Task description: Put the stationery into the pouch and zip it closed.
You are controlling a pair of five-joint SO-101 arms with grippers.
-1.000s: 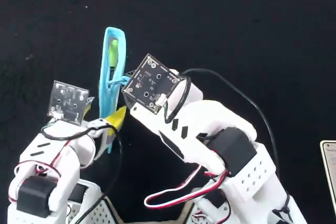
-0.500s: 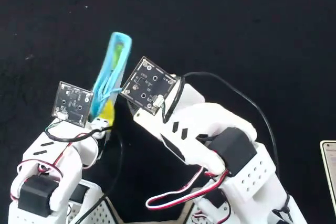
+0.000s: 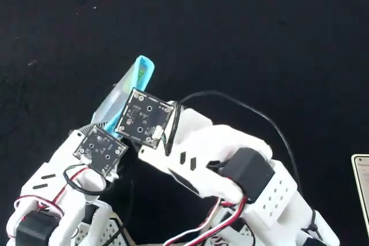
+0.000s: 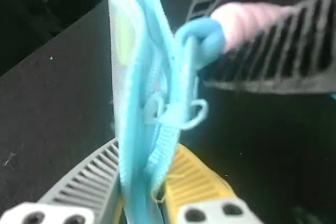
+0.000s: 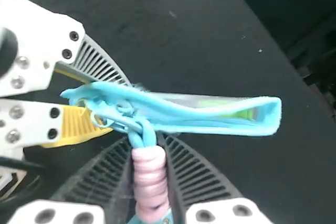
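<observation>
A light blue pouch (image 3: pixel 140 72) is held up off the black table between both arms, tilted, with its far end sticking out past the wrist boards. My left gripper (image 4: pixel 142 182) is shut on the pouch's (image 4: pixel 137 93) near end, gripped between a grey and a yellow finger (image 4: pixel 197 182). My right gripper (image 5: pixel 149 150) is shut on the pink-wrapped zipper pull (image 5: pixel 149 169), whose blue loop (image 4: pixel 202 35) joins the zip. A green item (image 5: pixel 226 109) shows through the pouch's (image 5: pixel 199 111) clear side. The zip looks slightly open at the far end.
The black cloth table (image 3: pixel 259 56) stretches away behind and to the right of the arms. A pale card-like object (image 3: pixel 362 182) lies at the right edge. The two arms (image 3: pixel 190 154) crowd close together near the front.
The pouch has come down and its far end has swung toward the front right, tipping from upright to slanted. Both wrists drew closer together and now cover only its near part.
</observation>
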